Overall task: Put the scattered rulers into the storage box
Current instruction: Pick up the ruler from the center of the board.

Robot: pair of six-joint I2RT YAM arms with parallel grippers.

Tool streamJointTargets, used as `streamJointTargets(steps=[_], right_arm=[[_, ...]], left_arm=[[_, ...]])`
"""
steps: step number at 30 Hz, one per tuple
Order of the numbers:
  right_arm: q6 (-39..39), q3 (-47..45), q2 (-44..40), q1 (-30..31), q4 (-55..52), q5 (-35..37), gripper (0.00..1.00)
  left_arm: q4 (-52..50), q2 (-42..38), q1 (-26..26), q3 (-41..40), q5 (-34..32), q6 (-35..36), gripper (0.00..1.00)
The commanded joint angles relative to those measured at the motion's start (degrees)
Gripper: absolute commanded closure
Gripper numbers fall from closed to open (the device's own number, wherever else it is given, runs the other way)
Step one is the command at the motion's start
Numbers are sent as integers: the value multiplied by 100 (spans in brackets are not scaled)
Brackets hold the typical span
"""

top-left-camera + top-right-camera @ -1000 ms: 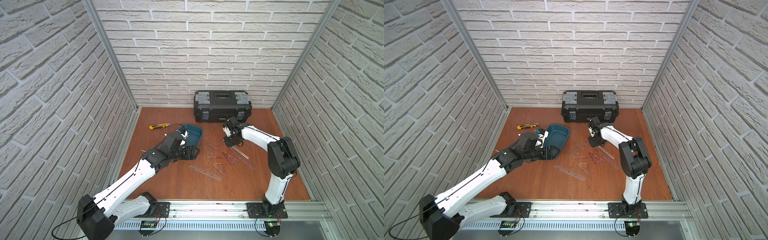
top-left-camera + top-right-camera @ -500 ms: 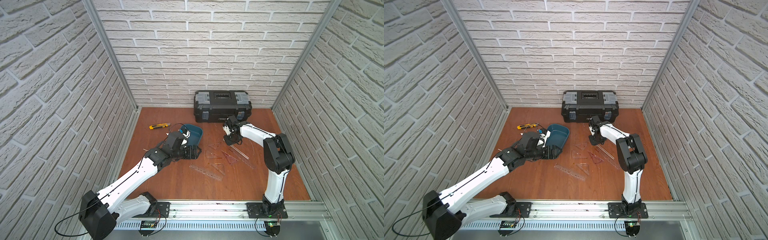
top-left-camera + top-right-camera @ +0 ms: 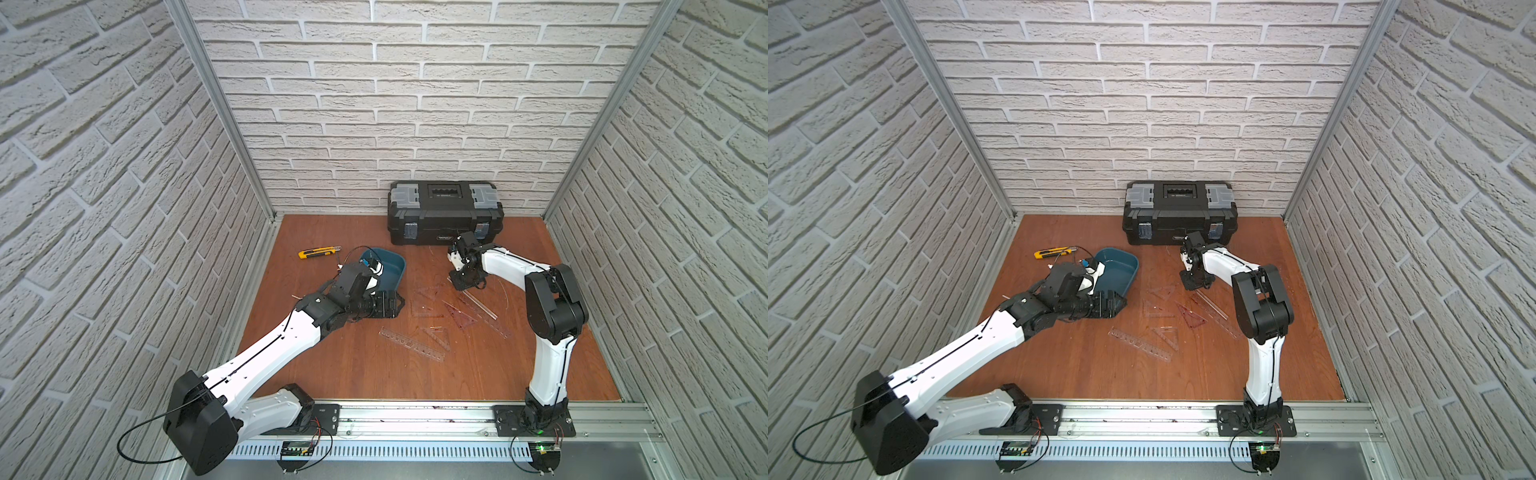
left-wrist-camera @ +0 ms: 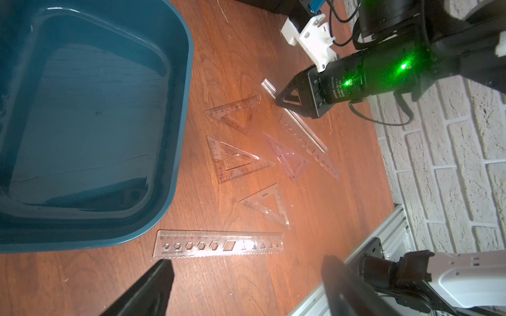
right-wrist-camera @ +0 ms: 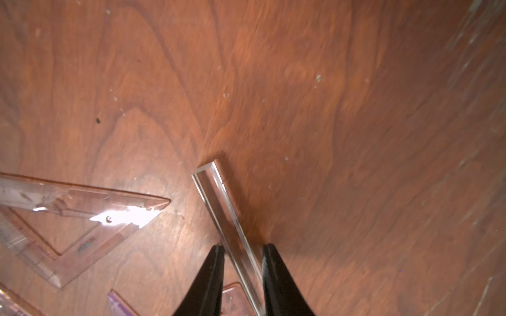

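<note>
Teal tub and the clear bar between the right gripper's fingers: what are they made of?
Shallow teal rounded tub: moulded plastic, glossy; soft highlights on smooth walls. Clear straight bar ruler: probably acrylic, polished; wood grain shows through, edges glint.

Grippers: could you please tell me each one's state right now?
Left gripper: open, holding nothing.
Right gripper: narrowly open astride the clear ruler, not yet clamped.

Left arm stretches low, left gripper (image 4: 246, 260) angled halfway down (pointing right), jaws spread wide; right arm folded, right gripper (image 5: 243, 246) aimed down, jaws narrowly parted.
</note>
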Motion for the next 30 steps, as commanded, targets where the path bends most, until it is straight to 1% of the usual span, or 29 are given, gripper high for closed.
streamJointTargets(steps=[1, 13, 16, 21, 25, 30], right_arm=[[-46, 0, -44, 11, 63, -38, 74], [-160, -60, 70, 11, 150, 138, 83], [-211, 20, 134, 18, 126, 191, 86], [-225, 212, 210, 11, 90, 224, 97], [-126, 407, 188, 37, -23, 173, 97], [-80, 609, -82, 166, -248, 278, 97]], left_arm=[[240, 19, -28, 136, 60, -23, 10], [90, -223, -28, 114, 24, -45, 10], [5, -297, -28, 102, 24, -62, 10], [-149, -493, -28, 67, 6, -76, 10], [-272, -659, -32, 49, -73, -80, 9], [-366, -900, -28, -5, -300, -129, 9]])
